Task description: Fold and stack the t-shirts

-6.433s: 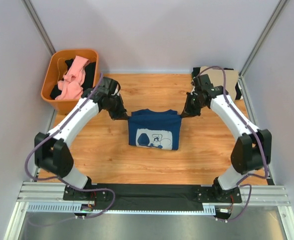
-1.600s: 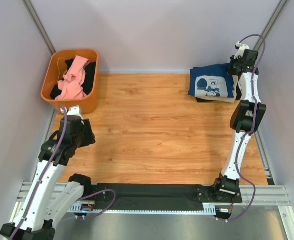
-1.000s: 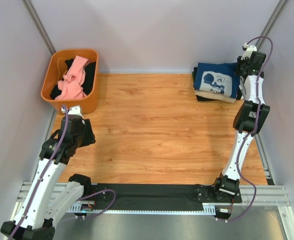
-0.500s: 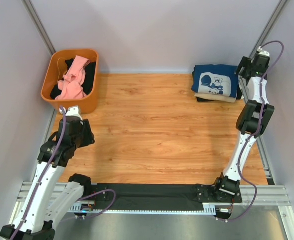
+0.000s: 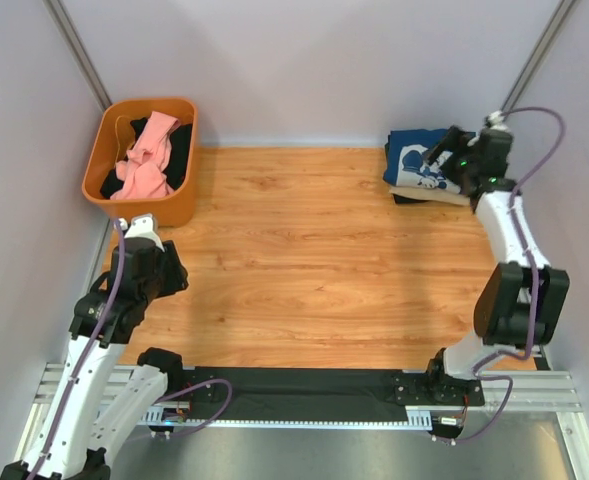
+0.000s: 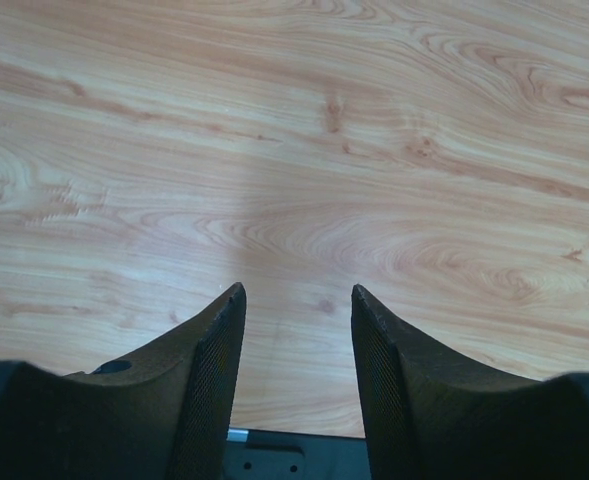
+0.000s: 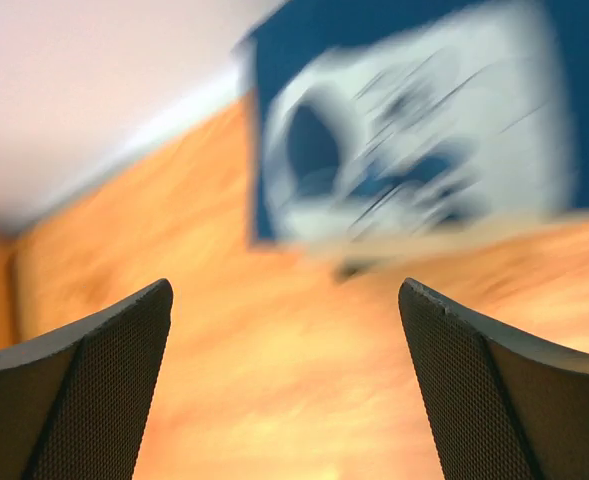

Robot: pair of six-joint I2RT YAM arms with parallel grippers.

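The navy t-shirt [image 5: 412,160] is found folded atop the stack at the table's [image 5: 314,250] far right corner, partly hidden by the right gripper [image 7: 284,290], which is spread wide and empty (wrist view blurred). The left gripper [image 6: 297,292] is held parted, empty, over open tabletop near the left edge.

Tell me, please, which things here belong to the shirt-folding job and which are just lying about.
Job: navy tee atop the folded stack, tan tee beneath it, pink tee and black tee in the orange basket.
Lying about: orange basket, wooden table.
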